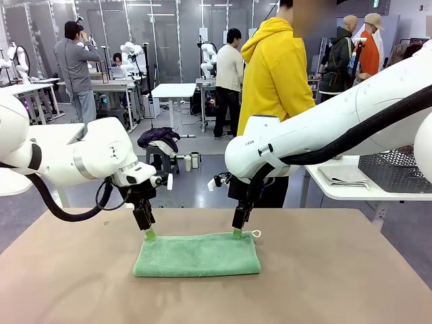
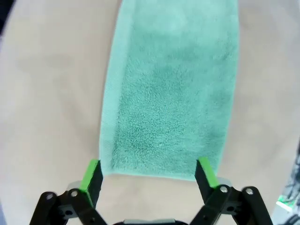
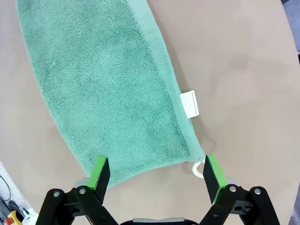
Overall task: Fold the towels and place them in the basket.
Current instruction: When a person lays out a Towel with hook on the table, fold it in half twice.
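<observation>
The green towel [image 1: 196, 255] lies folded into a long strip on the brown table [image 1: 337, 283]. My left gripper [image 1: 149, 234] stands at its far left corner and my right gripper [image 1: 237, 233] at its far right corner, beside the small white loop [image 1: 256, 234]. In the left wrist view the left gripper [image 2: 148, 172] is open, its green pads [image 2: 91, 171] straddling the towel's [image 2: 171, 89] short edge. The right gripper [image 3: 155, 171] is open too, over the end of the towel [image 3: 103, 84] with the white label [image 3: 189, 104] and the loop [image 3: 197, 168]. Neither holds anything.
A dark lattice basket [image 1: 397, 169] stands on a white side table [image 1: 351, 192] at the right, with a pale folded cloth [image 1: 344, 175] beside it. A person in a yellow hoodie [image 1: 277, 74] stands beyond the table's far edge.
</observation>
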